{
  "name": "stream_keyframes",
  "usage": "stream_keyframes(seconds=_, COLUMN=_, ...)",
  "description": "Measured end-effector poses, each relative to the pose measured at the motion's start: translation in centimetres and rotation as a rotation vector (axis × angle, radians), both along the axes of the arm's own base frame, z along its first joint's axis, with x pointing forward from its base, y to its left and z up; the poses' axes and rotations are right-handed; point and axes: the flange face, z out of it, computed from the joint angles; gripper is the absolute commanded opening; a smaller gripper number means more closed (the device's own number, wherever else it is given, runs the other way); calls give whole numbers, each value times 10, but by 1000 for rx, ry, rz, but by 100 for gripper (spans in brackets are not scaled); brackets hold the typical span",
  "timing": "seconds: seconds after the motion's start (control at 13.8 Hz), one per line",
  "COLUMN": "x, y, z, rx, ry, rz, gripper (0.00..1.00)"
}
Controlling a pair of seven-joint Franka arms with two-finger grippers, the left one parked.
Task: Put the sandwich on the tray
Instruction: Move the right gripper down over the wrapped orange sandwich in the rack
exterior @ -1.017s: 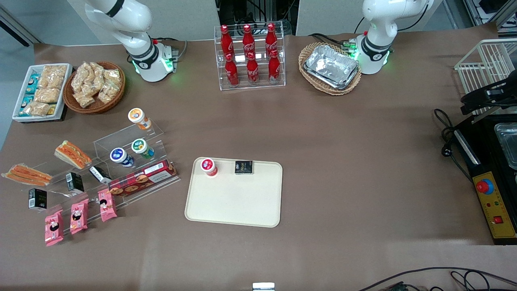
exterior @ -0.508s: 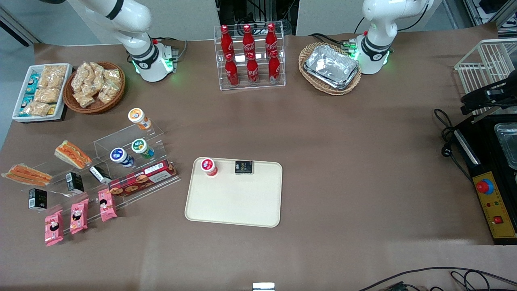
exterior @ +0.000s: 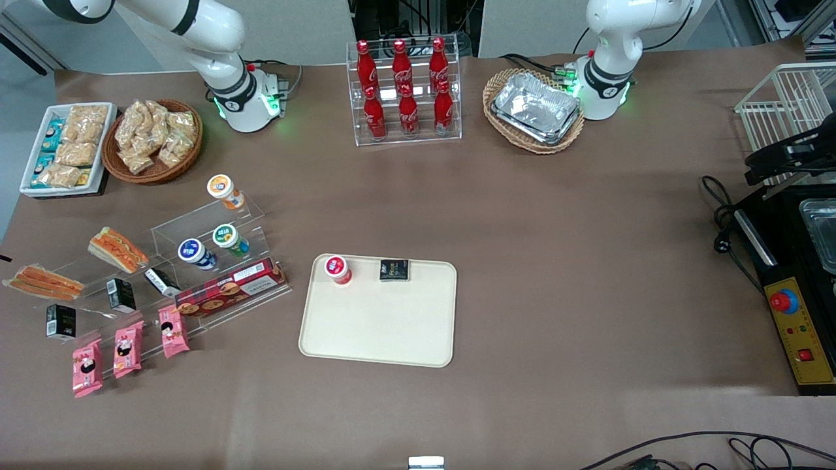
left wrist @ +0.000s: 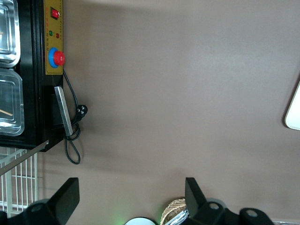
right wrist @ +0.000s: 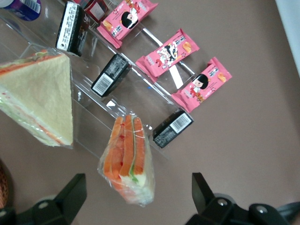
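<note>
Sandwich [right wrist: 127, 158] lies at the end of the clear display step [right wrist: 117, 101], wedge sandwich [right wrist: 41, 96] just beside it; gripper [right wrist: 136, 199] hangs above w/ fingers spread wide, nothing held. Tray [exterior: 379, 323] sits mid-table, its nearer half bare; red-lid cup [exterior: 337, 268] & black packet [exterior: 394, 269] hug its farther rim.

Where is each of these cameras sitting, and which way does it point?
Front view: high up, facing the arms, looking down on the whole table; both arm bases show, such as the working arm.
Left wrist view: on the parked arm's wrist, looking down at a black machine and the tray corner; the parked arm's fingers show.
Right wrist view: on the working arm's wrist, looking down at the sandwich; its open pincer hangs above it.
Shared: front and right wrist views show the sandwich; front and left wrist, the tray.
</note>
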Motion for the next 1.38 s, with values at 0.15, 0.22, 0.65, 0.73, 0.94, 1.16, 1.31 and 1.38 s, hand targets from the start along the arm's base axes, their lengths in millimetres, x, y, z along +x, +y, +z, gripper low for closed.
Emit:
stream_keyframes(seconds=0.15, x=-3, y=0, z=-14, rx=7, ry=14, rz=4, gripper=100)
stream_keyframes(seconds=0.22, x=-5, y=0, z=-19, rx=11, ry=22, rz=12, gripper=100)
stream_keyframes(seconds=0.65, x=-18, y=-18, z=-45, rx=8, ry=13, rz=18, gripper=100)
stream_keyframes(seconds=0.73, x=-19, y=-20, z=-51, rx=8, ry=5, rz=18, gripper=100)
stream_keyframes(seconds=0.94, x=-23, y=-22, z=-64, rx=6, ry=-7, rz=22, gripper=100)
stream_keyframes(seconds=1.16, x=-23, y=-22, z=-68, rx=1, ry=-19, rz=22, gripper=100)
stream_keyframes(seconds=1.31, x=-22, y=-22, z=-71, rx=-5, ry=-29, rz=23, gripper=100)
stream_keyframes(seconds=1.38, x=-21, y=-22, z=-72, rx=-7, ry=-35, rz=22, gripper=100)
